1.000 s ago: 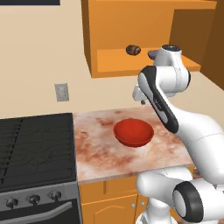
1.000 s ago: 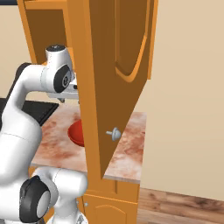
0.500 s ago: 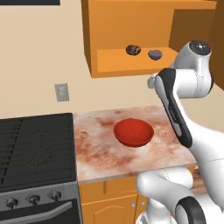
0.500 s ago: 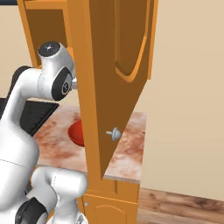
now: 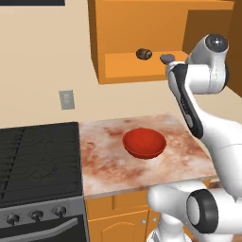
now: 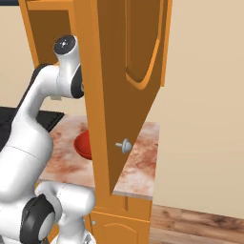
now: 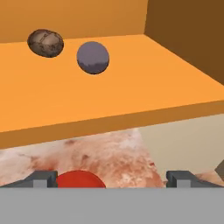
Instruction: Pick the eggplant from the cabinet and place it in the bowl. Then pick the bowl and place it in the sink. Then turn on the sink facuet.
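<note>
The eggplant (image 5: 166, 58) lies on the shelf board of the open wooden cabinet (image 5: 127, 71), right of a dark brown lump (image 5: 143, 53). In the hand view the eggplant (image 7: 92, 57) shows end on as a grey-purple ball, with the lump (image 7: 45, 43) to its left. My gripper (image 7: 111, 179) is open, its fingertips (image 7: 43, 178) wide apart with nothing between them, in front of the shelf edge and a little below it. The red bowl (image 5: 144, 143) sits on the marbled counter (image 5: 104, 165) under the cabinet, and its rim (image 7: 78, 179) peeks in at the bottom of the hand view.
A black stove (image 5: 38, 160) adjoins the counter on the left, with a wall outlet (image 5: 66, 99) above it. The open cabinet door (image 6: 119, 95) with its knob (image 6: 125, 146) juts out right of my arm. The cabinet's dark right wall (image 7: 188, 35) bounds the shelf.
My arm has risen and swung to the right, up to the shelf's height. The eggplant, partly covered by the arm one second ago, is now almost wholly in sight. The bowl has not moved.
</note>
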Controlling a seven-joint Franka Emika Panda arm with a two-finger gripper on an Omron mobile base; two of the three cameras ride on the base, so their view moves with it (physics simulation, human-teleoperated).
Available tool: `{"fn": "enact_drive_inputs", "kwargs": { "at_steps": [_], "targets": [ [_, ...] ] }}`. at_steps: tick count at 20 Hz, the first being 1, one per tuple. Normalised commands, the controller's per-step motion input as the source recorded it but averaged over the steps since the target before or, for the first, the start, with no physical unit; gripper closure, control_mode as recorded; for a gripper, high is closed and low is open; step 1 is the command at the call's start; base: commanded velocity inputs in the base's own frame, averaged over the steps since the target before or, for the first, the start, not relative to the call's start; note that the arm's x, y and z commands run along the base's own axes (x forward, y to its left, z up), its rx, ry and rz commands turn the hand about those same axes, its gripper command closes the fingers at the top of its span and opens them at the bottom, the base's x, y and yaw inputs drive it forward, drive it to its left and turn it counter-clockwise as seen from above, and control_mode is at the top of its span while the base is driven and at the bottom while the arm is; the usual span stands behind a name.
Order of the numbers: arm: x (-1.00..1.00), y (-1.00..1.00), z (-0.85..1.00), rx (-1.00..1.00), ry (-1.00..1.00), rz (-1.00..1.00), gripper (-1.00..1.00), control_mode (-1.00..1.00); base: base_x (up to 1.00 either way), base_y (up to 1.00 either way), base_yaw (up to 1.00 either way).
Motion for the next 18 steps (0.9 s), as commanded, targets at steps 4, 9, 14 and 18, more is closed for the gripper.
{"fn": "enact_drive_inputs", "kwargs": {
  "at_steps": [4, 9, 14, 18],
  "targets": [
    [0.53, -0.16, 0.49, 0.0, -0.01, -0.15, -1.0, -1.0, 0.0, 0.0, 0.0],
    [0.62, -0.18, 0.1, 0.01, 0.0, -0.08, -1.0, -1.0, 0.0, 0.0, 0.0],
    [0.77, -0.03, 0.0, 0.0, 0.0, -0.01, -1.0, -1.0, 0.0, 0.0, 0.0],
    [0.72, 0.0, -0.03, 0.0, 0.0, 0.0, -1.0, -1.0, 0.0, 0.0, 0.0]
  ]
}}
